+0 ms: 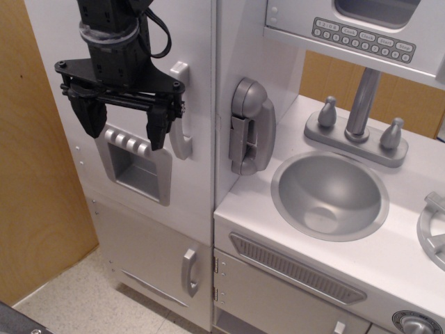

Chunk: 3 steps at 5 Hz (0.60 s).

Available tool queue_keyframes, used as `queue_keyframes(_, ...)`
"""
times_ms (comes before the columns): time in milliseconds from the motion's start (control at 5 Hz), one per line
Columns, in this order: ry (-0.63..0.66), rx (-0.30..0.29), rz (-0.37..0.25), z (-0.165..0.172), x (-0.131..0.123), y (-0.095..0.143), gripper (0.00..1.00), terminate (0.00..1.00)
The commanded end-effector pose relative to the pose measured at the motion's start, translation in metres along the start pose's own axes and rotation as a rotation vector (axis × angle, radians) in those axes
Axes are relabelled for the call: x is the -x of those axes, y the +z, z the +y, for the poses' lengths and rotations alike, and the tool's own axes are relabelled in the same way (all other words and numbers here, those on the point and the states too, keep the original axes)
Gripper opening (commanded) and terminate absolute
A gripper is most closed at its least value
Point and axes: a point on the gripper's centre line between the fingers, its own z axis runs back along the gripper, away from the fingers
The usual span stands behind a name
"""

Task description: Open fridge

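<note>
The fridge [188, 42] is the tall white cabinet at the left. Its door is shut. The door has a grey vertical handle [181, 132] near its right edge and a grey recessed ice-dispenser panel [135, 167] below left of it. My black gripper [124, 125] hangs in front of the door, fingers pointing down and spread open. Its right finger [158, 126] is just left of the handle, not around it. Its left finger [89, 115] is above the dispenser panel's left edge. Nothing is held. The shelves inside are hidden.
A shorter white door with a small grey handle [189, 273] sits below the fridge door. A grey toy phone [250, 126] hangs on the cabinet's side. A sink [330, 195], faucet [358, 111] and microwave [361, 31] are to the right. A wooden wall [31, 174] is to the left.
</note>
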Motion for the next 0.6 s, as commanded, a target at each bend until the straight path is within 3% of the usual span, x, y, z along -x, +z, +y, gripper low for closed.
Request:
queue_keyframes(0, 0.000, 0.000, 0.000, 0.000, 0.000, 0.000, 1.00, 0.00)
queue_keyframes(400, -0.017, -0.004, -0.020, -0.013, -0.026, -0.018, 1.00, 0.00)
